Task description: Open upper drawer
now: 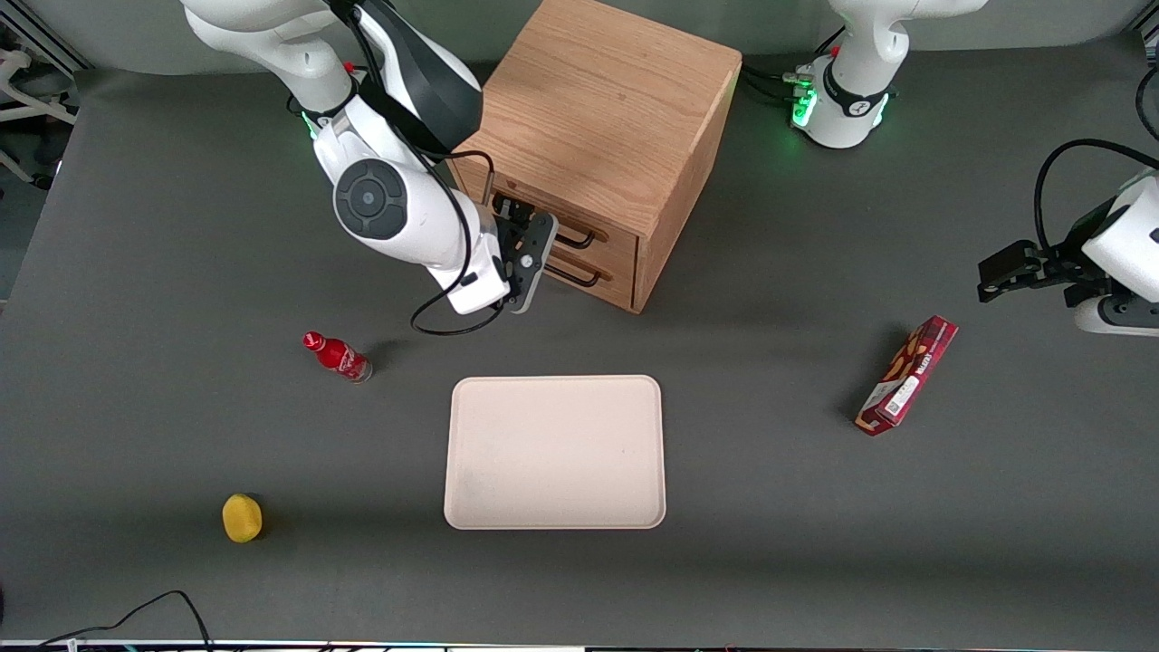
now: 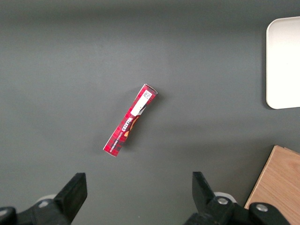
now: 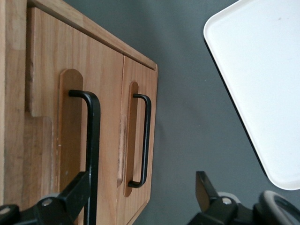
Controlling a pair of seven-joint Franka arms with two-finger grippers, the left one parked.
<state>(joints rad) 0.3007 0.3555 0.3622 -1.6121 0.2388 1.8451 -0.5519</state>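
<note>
The end effector [image 1: 527,243] sits in front of the cabinet [image 1: 602,109], spread wide. One finger [image 3: 75,197] touches the upper drawer [image 3: 91,117]'s black handle [image 3: 93,140], apparently lining up a pull.

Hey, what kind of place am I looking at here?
Probably a robotics lab test bench: white arms mounted on a grey-matted table, the working arm's hand open in front of a small oak cabinet's upper drawer, with a few props around, such as a tray.

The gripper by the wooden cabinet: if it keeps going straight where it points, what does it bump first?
Probably the upper drawer. The gripper is open in front of the cabinet, one finger near that drawer's black handle, though depth is unclear.
</note>
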